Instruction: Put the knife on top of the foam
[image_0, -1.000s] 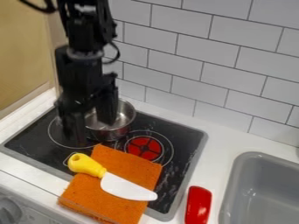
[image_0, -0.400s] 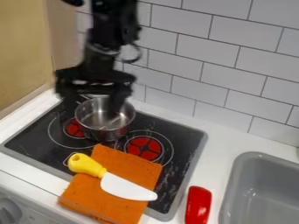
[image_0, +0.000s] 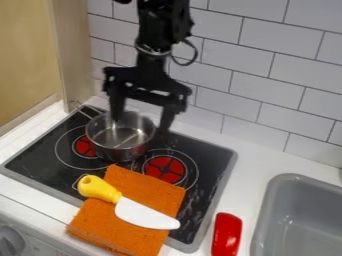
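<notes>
Knife (image_0: 143, 216): lying across orange foam (image_0: 127, 232), handle end and blade tip overhanging opposite edges | Gripper (image_0: 139, 125): at pot (image_0: 120, 142), jaws apart, one tip hard to make out against dark stove (image_0: 210, 167) | Cut off: foam, red object (image_0: 227, 235) at bottom; sink (image_0: 284, 181) at right | Counter (image_0: 250, 172) strip between stove and sink

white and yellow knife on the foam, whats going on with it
The toy knife with the yellow handle and white blade lies across the orange rectangular foam, with nothing gripping it. The robot arm's black two-finger claw is open, up by the silver metal pot, away from the knife. The knife is where the task wants it, so the job looks done.
</notes>
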